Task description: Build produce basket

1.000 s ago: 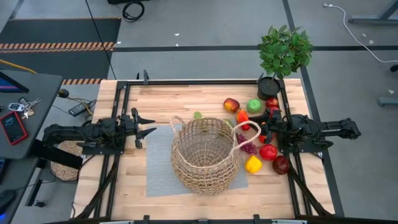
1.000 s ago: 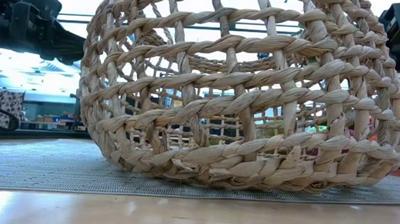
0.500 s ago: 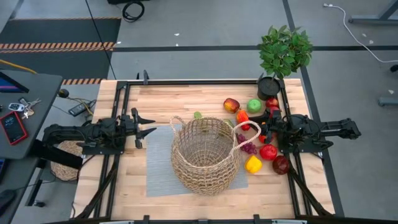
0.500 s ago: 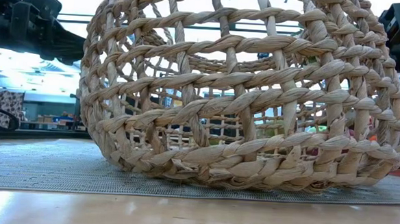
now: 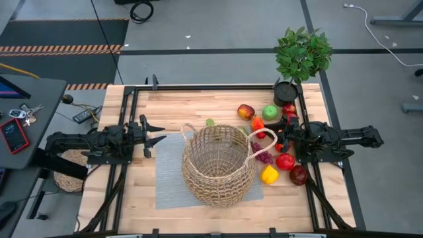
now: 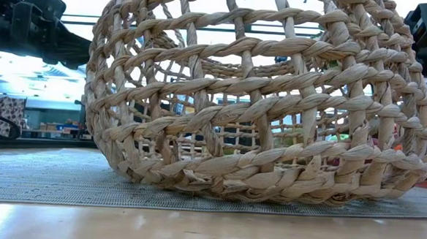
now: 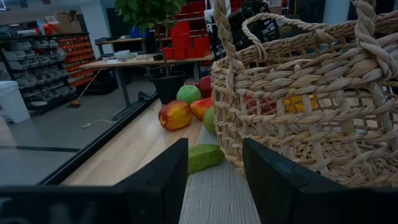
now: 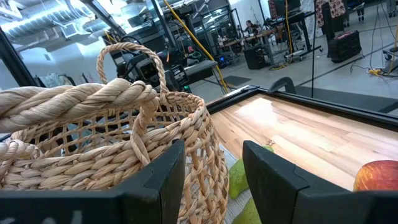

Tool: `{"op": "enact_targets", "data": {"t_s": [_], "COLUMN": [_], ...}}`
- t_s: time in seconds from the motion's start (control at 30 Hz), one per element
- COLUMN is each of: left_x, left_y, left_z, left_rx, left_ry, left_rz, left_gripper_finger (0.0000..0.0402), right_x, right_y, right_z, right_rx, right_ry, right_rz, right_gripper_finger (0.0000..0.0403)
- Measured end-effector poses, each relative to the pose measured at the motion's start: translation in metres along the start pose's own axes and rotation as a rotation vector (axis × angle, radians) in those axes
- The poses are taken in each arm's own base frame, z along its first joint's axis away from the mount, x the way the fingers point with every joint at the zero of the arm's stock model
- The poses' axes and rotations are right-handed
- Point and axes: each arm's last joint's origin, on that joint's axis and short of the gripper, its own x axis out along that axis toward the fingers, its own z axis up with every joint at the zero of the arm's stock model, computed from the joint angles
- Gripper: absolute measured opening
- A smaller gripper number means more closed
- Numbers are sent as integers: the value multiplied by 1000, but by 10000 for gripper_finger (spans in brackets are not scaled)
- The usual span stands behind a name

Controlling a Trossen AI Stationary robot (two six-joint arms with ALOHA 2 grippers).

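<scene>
The tan wicker basket [image 5: 218,165] stands by its base on a grey mat [image 5: 168,175] at mid table, filling the low view [image 6: 258,100]. The produce lies on the wood to its right: a red-yellow apple [image 5: 246,111], a green apple [image 5: 269,112], purple grapes [image 5: 263,156], a yellow pepper [image 5: 269,174], red pieces [image 5: 285,161], and a green piece [image 7: 202,157] at the basket's far side. My left gripper [image 5: 157,133] hovers open left of the basket [image 7: 214,180]. My right gripper [image 5: 280,137] hovers open above the produce [image 8: 213,180]. Neither has anything between its fingers.
A leafy plant in a black pot [image 5: 303,56] stands at the table's far right corner. Black frame rails [image 5: 125,112] run along the table's sides. Bare wood lies far and near of the basket. Off the table's left are a flat woven mat [image 5: 69,173] and a desk [image 5: 26,112].
</scene>
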Motion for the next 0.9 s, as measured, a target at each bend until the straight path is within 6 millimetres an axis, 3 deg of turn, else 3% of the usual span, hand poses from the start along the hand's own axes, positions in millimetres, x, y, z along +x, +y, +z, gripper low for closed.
{"op": "enact_targets", "data": {"t_s": [0.9], "left_x": [0], "left_y": [2], "left_z": [0], "left_rx": [-11], "left_ry": [-2], "left_rz": [52], "left_gripper_finger": [160], "right_x": [0], "right_y": [0], "right_z": [0], "right_rx": [0], "right_ry": [0], "right_rz": [0], "right_gripper_finger": [168]}}
